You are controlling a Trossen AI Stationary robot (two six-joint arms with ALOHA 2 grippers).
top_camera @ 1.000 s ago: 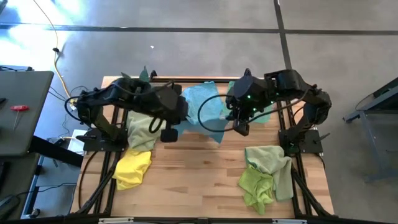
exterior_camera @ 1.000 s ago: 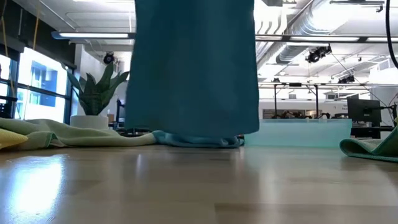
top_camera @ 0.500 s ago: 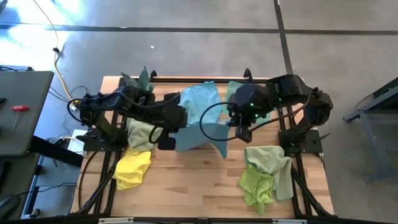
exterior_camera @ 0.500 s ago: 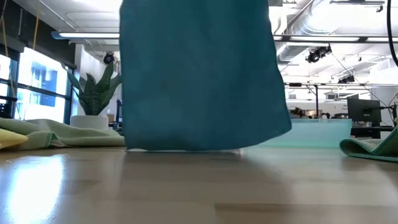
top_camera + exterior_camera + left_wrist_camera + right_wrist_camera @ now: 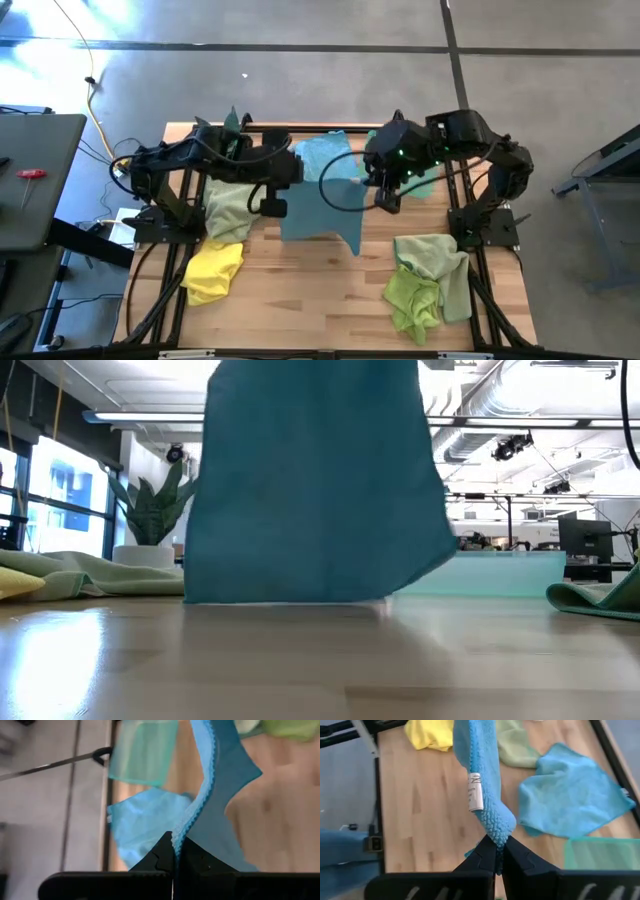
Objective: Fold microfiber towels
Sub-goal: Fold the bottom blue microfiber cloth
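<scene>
Blue towel (image 5: pixel 322 220) hanging as a sheet between left claw (image 5: pixel 273 207) and right claw (image 5: pixel 386 201), each pinched tight on a top corner, lower edge just brushing the surface (image 5: pixel 310 300), top edge running claw to claw, both equally near.

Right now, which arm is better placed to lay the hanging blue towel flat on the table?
Neither alone: the left tool and right tool each pinch a corner of the blue towel, so both must lower together.
</scene>
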